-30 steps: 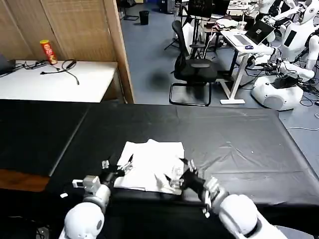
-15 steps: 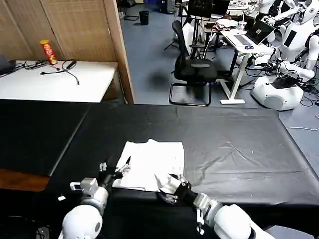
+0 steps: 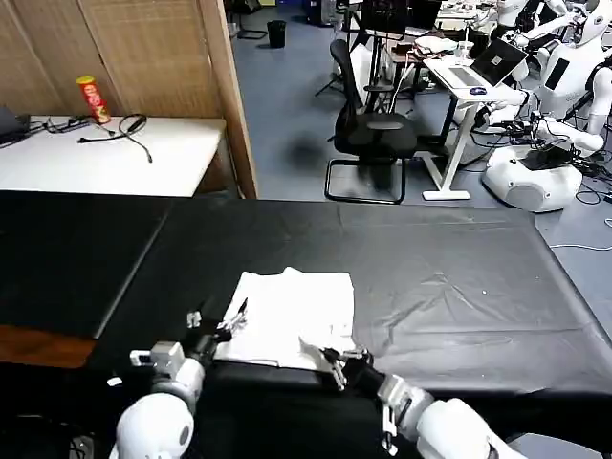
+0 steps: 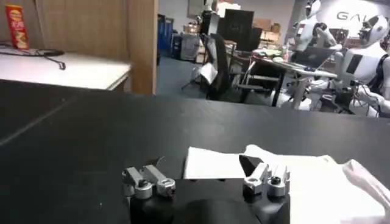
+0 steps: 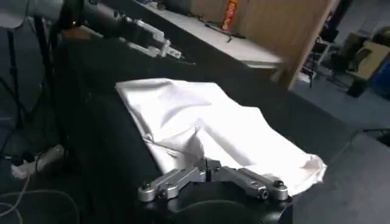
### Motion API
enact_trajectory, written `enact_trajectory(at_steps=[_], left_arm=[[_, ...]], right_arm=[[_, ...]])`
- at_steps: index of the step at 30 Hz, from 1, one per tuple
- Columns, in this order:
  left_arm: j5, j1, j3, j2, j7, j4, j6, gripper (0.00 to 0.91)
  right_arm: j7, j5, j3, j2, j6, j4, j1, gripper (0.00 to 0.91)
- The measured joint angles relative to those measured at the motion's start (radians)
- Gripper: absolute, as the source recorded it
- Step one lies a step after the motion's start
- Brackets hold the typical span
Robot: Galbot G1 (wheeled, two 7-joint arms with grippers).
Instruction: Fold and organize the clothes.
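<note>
R tool [image 3: 337, 368] back off T-shirt [image 3: 292, 316] edge, L tool [image 3: 218, 327] beside.

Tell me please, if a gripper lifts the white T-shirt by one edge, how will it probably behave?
The T-shirt would probably droop and unfold, since its folded layers lie soft and wrinkled on the black table. It looks thin, so likely light. Pushed, it may bunch up rather than slide as one piece.

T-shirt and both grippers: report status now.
Left gripper open at the T-shirt near-left edge. Right gripper nearly shut at its near-right corner, holding nothing. Shirt folded, flat on black table.
</note>
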Motion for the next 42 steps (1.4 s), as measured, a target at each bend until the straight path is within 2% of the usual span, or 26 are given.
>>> enact_trajectory(at_steps=[5, 11, 15, 19, 22, 24, 27, 32, 33, 34, 36, 42], left_arm=[[-0.007, -0.013, -0.005, 0.002, 0.006, 0.022, -0.006, 0.878], [-0.019, -0.031, -0.016, 0.001, 0.011, 0.049, -0.01, 0.878], [-0.024, -0.041, -0.016, -0.006, 0.012, 0.072, -0.015, 0.878], [-0.019, -0.031, -0.013, -0.007, 0.019, 0.077, -0.02, 0.878], [-0.016, -0.026, -0.012, -0.01, 0.019, 0.078, -0.02, 0.878], [-0.015, -0.022, -0.012, -0.01, 0.019, 0.076, -0.021, 0.878], [-0.014, -0.017, -0.014, -0.01, 0.019, 0.076, -0.024, 0.878], [-0.006, -0.014, -0.01, -0.015, 0.019, 0.076, -0.025, 0.878], [-0.004, -0.013, -0.008, -0.017, 0.019, 0.075, -0.025, 0.878], [-0.003, -0.012, -0.008, -0.017, 0.019, 0.075, -0.026, 0.878], [-0.001, -0.01, -0.007, -0.019, 0.018, 0.074, -0.026, 0.878], [-0.001, -0.004, -0.015, -0.019, 0.018, 0.073, -0.03, 0.878]], right_arm=[[0.024, 0.018, 0.069, -0.024, -0.041, 0.062, -0.091, 0.878], [0.055, 0.076, 0.185, -0.034, -0.082, 0.131, -0.222, 0.878], [0.054, 0.082, 0.237, -0.018, -0.037, 0.151, -0.277, 0.878], [-0.009, 0.005, 0.235, -0.02, 0.021, 0.155, -0.279, 0.878], [-0.017, -0.021, 0.208, -0.014, 0.024, 0.139, -0.243, 0.878], [-0.017, -0.028, 0.19, -0.009, 0.026, 0.122, -0.213, 0.78], [-0.017, -0.051, 0.153, 0.007, 0.042, 0.081, -0.153, 0.702], [-0.022, -0.09, 0.089, 0.033, 0.061, 0.005, -0.07, 0.439], [-0.024, -0.096, 0.076, 0.037, 0.066, -0.006, -0.059, 0.273], [-0.026, -0.1, 0.064, 0.04, 0.068, -0.017, -0.051, 0.185], [-0.032, -0.104, 0.048, 0.043, 0.075, -0.028, -0.043, 0.088], [-0.043, -0.101, 0.048, 0.029, 0.085, -0.024, -0.049, 0.02]])
